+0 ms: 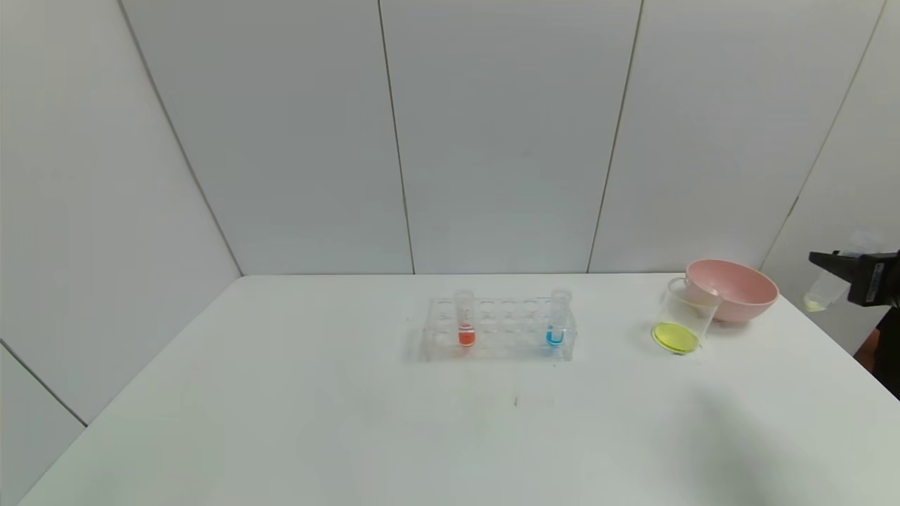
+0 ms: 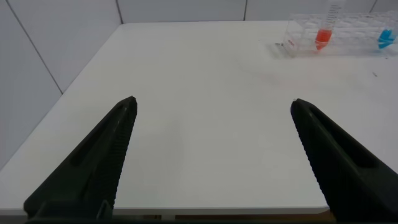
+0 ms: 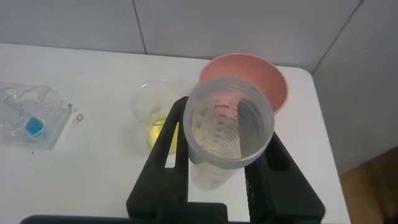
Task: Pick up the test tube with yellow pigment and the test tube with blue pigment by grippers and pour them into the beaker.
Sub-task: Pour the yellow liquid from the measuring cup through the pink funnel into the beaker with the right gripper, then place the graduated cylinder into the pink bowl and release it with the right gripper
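The test tube with yellow pigment (image 1: pixel 820 292) is held in my right gripper (image 1: pixel 837 270) past the table's right edge, right of the pink bowl. It looks almost empty, with a faint yellow tint at its bottom. In the right wrist view I look into its open mouth (image 3: pixel 229 121), with the gripper (image 3: pixel 224 155) shut on it. The beaker (image 1: pixel 680 322) stands on the table beside the bowl with yellow liquid in its bottom; it also shows in the right wrist view (image 3: pixel 155 115). The test tube with blue pigment (image 1: pixel 556 325) stands upright in the clear rack (image 1: pixel 500 329). My left gripper (image 2: pixel 212 101) is open and empty over the table's near left part.
An orange-red-bottomed tube (image 1: pixel 465 323) stands at the rack's left end. A pink bowl (image 1: pixel 735 288) sits at the back right, touching the beaker. The white table (image 1: pixel 351 422) ends near the bowl on the right. Grey wall panels stand behind.
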Available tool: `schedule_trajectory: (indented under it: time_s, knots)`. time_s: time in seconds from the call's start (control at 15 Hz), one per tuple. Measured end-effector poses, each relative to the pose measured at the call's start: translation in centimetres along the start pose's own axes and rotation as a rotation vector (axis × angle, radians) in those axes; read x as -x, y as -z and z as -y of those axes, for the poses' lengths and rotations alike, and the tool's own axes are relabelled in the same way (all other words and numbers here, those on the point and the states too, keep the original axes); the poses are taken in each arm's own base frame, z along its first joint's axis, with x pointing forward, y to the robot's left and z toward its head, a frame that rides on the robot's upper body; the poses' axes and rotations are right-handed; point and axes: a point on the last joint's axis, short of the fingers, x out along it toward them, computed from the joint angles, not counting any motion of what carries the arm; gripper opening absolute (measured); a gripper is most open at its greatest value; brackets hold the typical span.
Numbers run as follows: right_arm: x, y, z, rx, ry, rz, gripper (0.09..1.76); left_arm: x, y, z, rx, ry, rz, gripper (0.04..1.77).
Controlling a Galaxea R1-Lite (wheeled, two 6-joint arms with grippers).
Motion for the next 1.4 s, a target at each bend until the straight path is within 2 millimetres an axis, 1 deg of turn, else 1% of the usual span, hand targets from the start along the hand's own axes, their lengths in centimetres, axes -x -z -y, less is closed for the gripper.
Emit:
schedule_trajectory:
  time_s: [0.13,0.27,0.4,0.67,0.93,1.07,1.13,1.27,1.4]
  knots:
    - [-0.5,0.4,1.4,0.013,0.008,0.038,0.57,0.0,0.0,0.0,0.000,0.000,0.000,1.76]
    - [-2.4,1.0,2.6,0.031,0.012,0.069,0.57,0.0,0.0,0.0,0.000,0.000,0.000,1.76]
    - [-5.3,1.4,3.9,0.040,0.009,0.081,0.57,0.0,0.0,0.0,0.000,0.000,0.000,1.76]
    - [-12.0,1.5,6.0,0.046,0.010,0.088,0.57,0.0,0.0,0.0,0.000,0.000,0.000,1.76]
    - [-18.2,3.3,6.9,0.047,0.039,0.077,0.57,0.0,0.0,0.0,0.000,0.000,0.000,1.76]
    - [-20.7,4.5,6.8,0.040,0.057,0.051,0.57,0.0,0.0,0.0,0.000,0.000,0.000,1.76]
    - [-21.7,5.2,6.6,0.034,0.056,0.036,0.57,0.0,0.0,0.0,0.000,0.000,0.000,1.76]
    - [-22.6,6.0,6.4,0.034,0.048,0.028,0.57,0.0,0.0,0.0,0.000,0.000,0.000,1.76]
    - [-22.9,6.3,6.4,0.033,0.046,0.026,0.84,0.0,0.0,0.0,0.000,0.000,0.000,1.76]
